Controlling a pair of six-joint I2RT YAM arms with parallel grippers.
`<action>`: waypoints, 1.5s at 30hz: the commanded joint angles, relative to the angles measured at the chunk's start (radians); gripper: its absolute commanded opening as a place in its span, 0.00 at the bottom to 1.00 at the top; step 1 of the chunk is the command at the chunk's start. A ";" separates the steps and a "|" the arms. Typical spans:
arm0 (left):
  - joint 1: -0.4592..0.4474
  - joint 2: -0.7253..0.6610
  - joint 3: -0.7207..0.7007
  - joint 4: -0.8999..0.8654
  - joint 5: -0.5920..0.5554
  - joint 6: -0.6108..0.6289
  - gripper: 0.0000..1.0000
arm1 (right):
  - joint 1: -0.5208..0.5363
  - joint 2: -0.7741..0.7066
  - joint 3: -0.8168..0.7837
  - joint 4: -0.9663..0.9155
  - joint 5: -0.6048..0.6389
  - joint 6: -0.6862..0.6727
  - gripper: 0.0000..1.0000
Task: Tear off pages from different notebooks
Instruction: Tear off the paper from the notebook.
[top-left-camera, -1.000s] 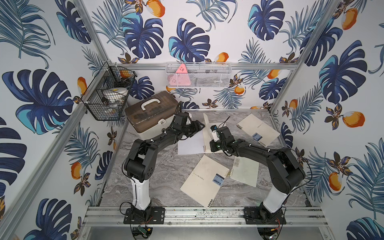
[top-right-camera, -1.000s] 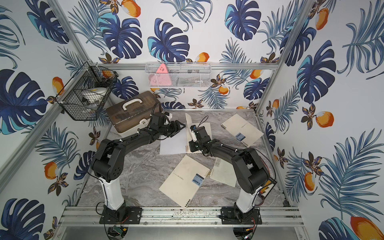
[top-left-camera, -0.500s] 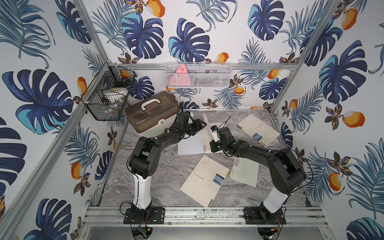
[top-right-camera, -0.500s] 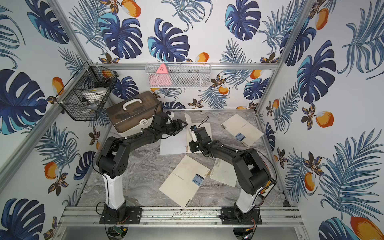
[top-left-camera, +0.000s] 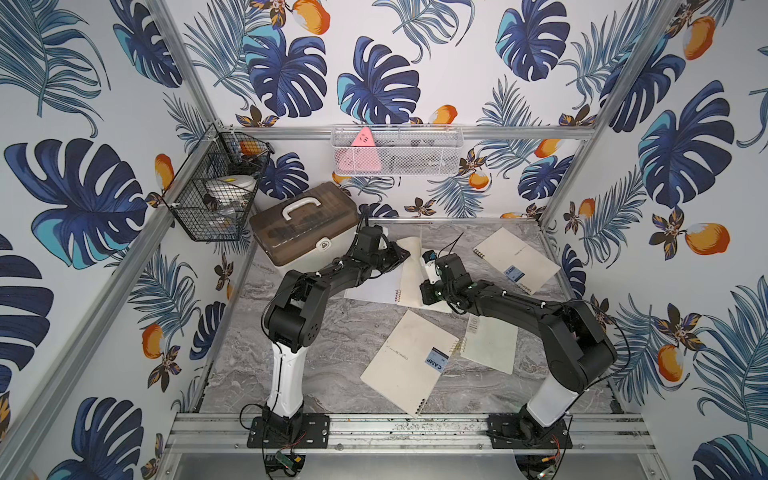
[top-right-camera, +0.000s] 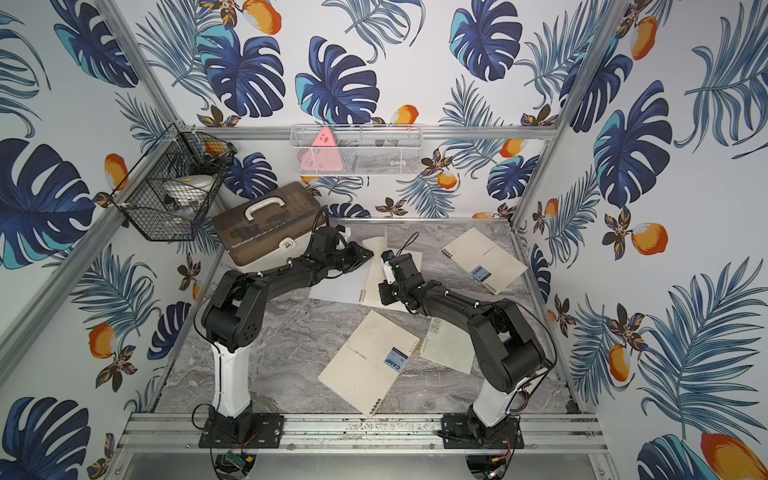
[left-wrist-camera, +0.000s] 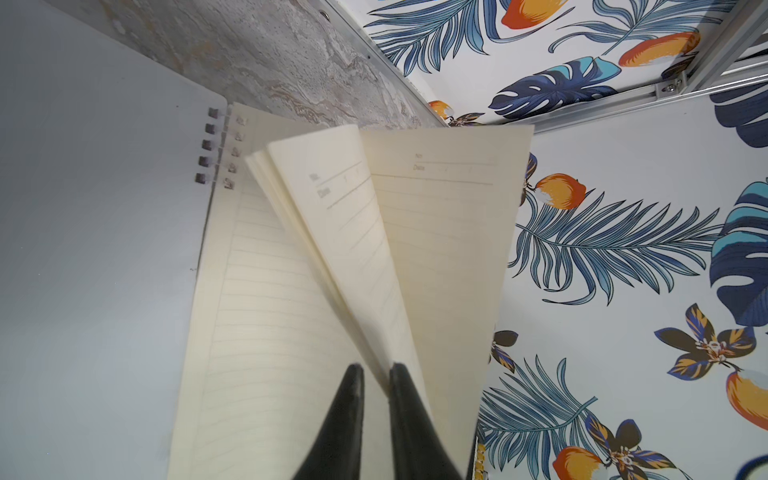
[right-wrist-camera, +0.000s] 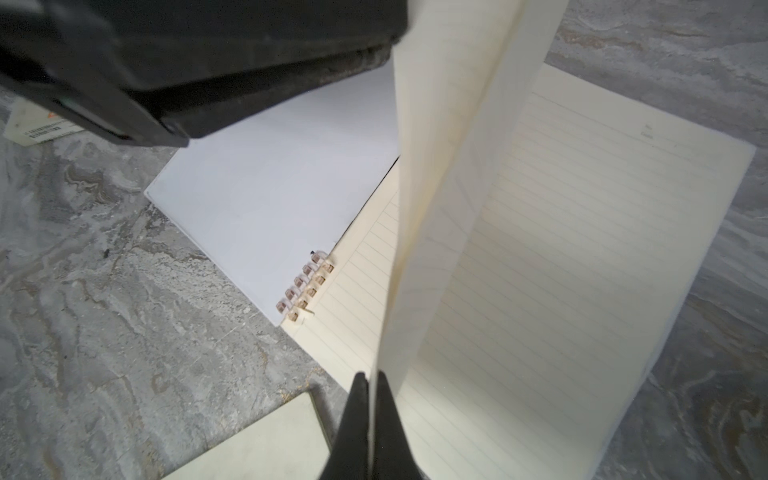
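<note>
1. The desk (top-left-camera: 332, 353) carries everything. The near CAMP notebook (top-left-camera: 405, 361) lies closed toward the front edge and the far CAMP notebook (top-left-camera: 515, 259) sits toward the far right corner. The action is mid-desk, nearer the back edge.
2. There lies the open notebook (top-left-camera: 409, 291), its cover folded flat, near the brown-lidded box (top-left-camera: 305, 226). I judge this to be the tear step: the right grip is set, the left is still closing, and the pull is not yet made.
3. The lifted pages (left-wrist-camera: 436, 249) stand up off the book in a fan, and only the right gripper has hold of them.
4. The left gripper (left-wrist-camera: 376, 368) is narrow, its fingers still closing at the edge of the fan. The right gripper (right-wrist-camera: 372, 376) is squeezed tight on a thin edge of the same raised leaves.
5. The coil (right-wrist-camera: 305, 286) is what matters next. The move calls for a pull away from it, and I see nothing pinning the book down, so it may drag along.
6. Some things are hard to make out:
   - how many sheets the right gripper has;
   - whether any holes have ripped, since the leaves hide most of the coil;
   - the fingertips, which the wrists bury in both top views;
   - the pale rectangle (top-left-camera: 490, 351) by the right arm, which may be a loose page or a small notebook.
</note>
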 joint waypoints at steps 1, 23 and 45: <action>-0.001 0.009 0.011 0.027 0.008 -0.010 0.13 | 0.002 -0.009 -0.001 0.012 -0.012 -0.001 0.01; -0.007 -0.079 -0.031 0.056 0.048 0.003 0.67 | 0.001 -0.013 -0.044 0.069 -0.058 -0.023 0.00; -0.032 0.005 -0.004 -0.001 0.035 0.058 0.24 | 0.002 -0.017 -0.063 0.080 -0.077 -0.046 0.00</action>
